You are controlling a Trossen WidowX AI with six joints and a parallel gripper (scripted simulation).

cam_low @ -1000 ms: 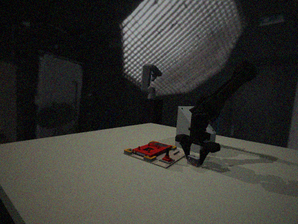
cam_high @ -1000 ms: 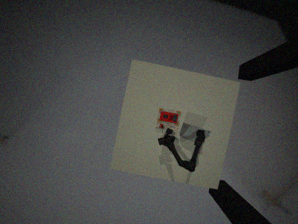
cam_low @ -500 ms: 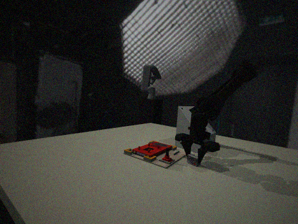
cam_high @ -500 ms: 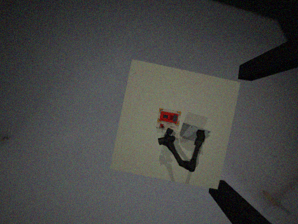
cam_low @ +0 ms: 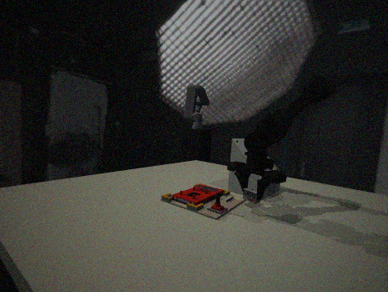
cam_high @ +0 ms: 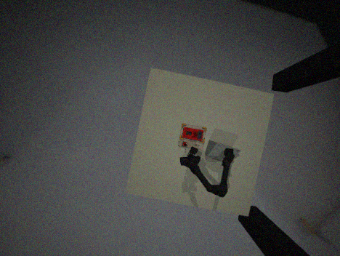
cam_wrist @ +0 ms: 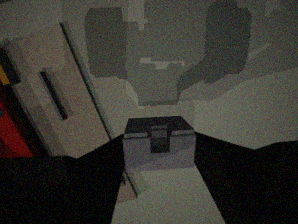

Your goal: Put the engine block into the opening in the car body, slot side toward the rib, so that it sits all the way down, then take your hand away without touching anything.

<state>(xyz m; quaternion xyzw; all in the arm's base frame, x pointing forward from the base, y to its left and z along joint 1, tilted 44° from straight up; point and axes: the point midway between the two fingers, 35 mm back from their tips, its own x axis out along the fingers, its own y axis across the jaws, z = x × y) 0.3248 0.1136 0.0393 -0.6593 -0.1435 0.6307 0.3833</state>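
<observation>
And the gripper (cam_high: 193,150) (cam_low: 254,199) (cam_wrist: 156,137) has the engine block (cam_wrist: 160,150) clamped, red car body (cam_high: 192,134) (cam_low: 195,195) (cam_wrist: 11,131) at nine o'clock in the wrist view!

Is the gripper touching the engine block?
Touching: the wrist view shows the gripper's dark fingers meeting both sides of the engine block, no gap left.
</observation>
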